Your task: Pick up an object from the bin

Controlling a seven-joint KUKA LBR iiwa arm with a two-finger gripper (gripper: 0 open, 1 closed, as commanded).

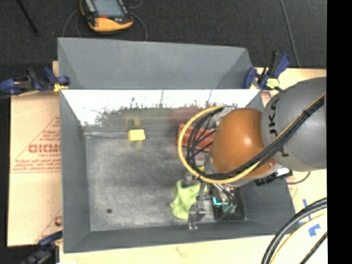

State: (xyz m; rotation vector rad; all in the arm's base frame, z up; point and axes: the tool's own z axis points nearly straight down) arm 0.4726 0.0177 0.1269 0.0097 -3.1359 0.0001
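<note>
End effector [197, 213] down at the near side of the bin [110, 169], right beside a lime-green soft thing [182, 201].

The green thing looks limp and crumpled, like cloth or thin foam, bunched into an uneven lump on the bin floor towards the near wall, right of centre. The end effector's metal tip sits at its right edge, touching or almost so; whether it is spread or pressed together I cannot tell from here. The grey arm [300, 125] comes in from the right and bends steeply downward, its glossy rounded orange cover [236, 142] looped by yellow and black cables [190, 142]. The bin is dull grey metal with a scuffed floor and sloping walls. A small yellow block [136, 135] lies well apart near the far wall.
</note>
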